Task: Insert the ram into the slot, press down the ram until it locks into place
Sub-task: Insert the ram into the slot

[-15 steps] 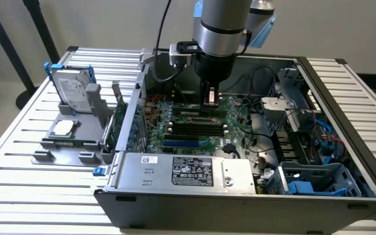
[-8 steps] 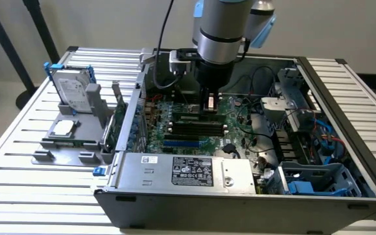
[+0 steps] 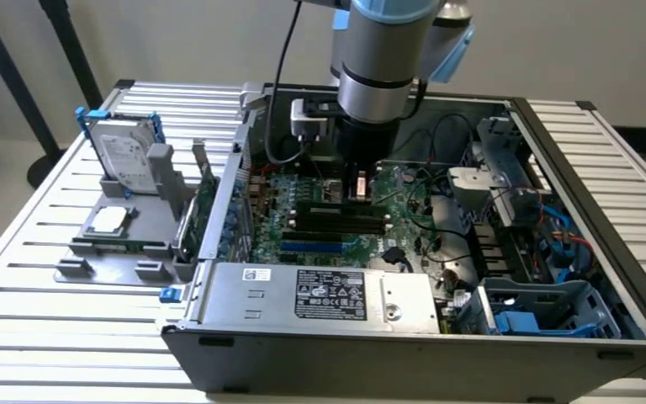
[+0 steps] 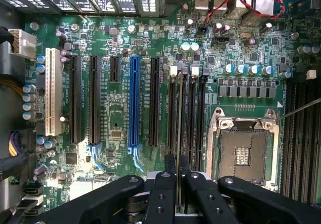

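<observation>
My gripper (image 4: 177,164) reaches down over the green motherboard (image 4: 115,133) inside the open computer case. Its two black fingers (image 4: 169,164) are shut on the ram (image 4: 179,133). I see the ram edge-on, as a thin upright strip running along the bank of black memory sockets. It stands in line with the slot (image 4: 173,108), which has a white end clip, and two like sockets lie right beside it. I cannot tell how deep the ram sits. In the exterior view the gripper (image 3: 357,187) hangs just above the black sockets (image 3: 335,220) at the board's middle.
A bare CPU socket (image 4: 246,153) lies close beside the memory sockets, and a blue slot (image 4: 134,103) and long black card slots lie on the other side. The case walls, a power supply (image 3: 323,295), cables (image 3: 458,244) and a drive cage (image 3: 537,311) crowd the board. A hard drive (image 3: 127,160) stands outside.
</observation>
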`<state>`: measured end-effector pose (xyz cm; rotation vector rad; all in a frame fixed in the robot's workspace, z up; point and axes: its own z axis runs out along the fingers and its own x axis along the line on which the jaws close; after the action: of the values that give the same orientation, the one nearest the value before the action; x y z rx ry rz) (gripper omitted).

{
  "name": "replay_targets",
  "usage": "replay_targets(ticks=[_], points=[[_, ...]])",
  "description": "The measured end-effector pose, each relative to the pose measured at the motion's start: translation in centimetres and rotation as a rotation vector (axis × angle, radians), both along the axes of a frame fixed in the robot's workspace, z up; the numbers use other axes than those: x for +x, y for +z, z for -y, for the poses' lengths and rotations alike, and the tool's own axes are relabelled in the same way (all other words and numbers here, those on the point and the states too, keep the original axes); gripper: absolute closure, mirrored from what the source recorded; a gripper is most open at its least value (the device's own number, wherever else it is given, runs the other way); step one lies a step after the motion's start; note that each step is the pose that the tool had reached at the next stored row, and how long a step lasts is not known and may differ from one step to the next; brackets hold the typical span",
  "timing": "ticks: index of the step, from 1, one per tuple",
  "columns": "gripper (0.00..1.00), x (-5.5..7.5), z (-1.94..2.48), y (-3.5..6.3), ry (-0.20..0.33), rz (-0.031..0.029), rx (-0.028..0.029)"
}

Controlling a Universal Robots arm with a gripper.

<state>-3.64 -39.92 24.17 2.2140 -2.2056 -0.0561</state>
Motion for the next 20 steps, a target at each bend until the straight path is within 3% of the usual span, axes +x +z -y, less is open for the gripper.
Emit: replay_targets(ticks=[6,20], points=[[0.86,0.0,0.03,-0.48,0.0,0.0103,-0.0003],[0.86,0.0,0.2,-1.19,0.004,0.0115,-0.0002]])
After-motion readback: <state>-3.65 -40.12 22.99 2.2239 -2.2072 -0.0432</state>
